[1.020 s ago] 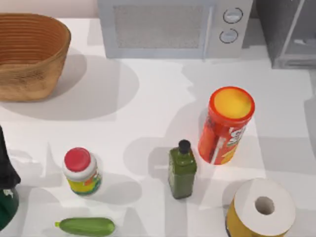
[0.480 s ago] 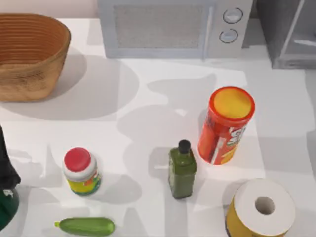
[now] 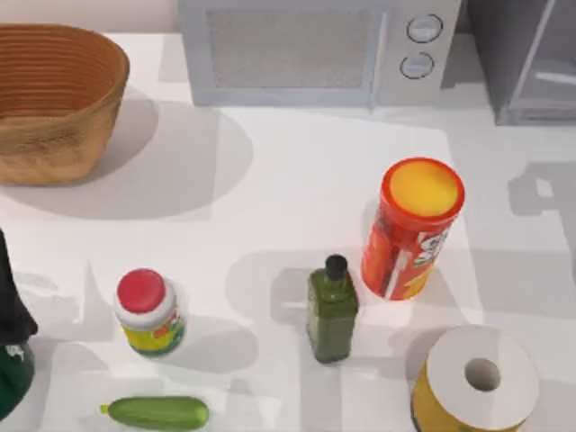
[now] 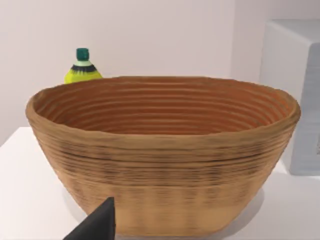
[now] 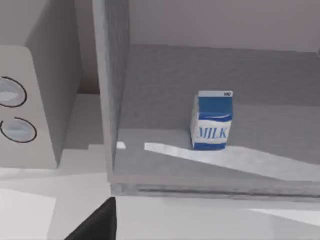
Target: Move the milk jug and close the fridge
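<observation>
Milk jug (image 5: 212, 120) stands upright on the fridge (image 5: 111, 90) floor, well inside, so the carrying looks done; the door is yet to be shut. Whether either claw is apart or together, I cannot tell

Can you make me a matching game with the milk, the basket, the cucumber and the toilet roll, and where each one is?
Things:
1. milk carton
2. basket
3. cucumber
4. paper roll

Places:
A. top view's near edge, just below the red-lidded jar
B. top view's far left corner of the table
C. standing upright inside the open fridge
D. top view's near right corner, below the orange can

Pairs: 1-C, 2-B, 3-A, 4-D
</observation>
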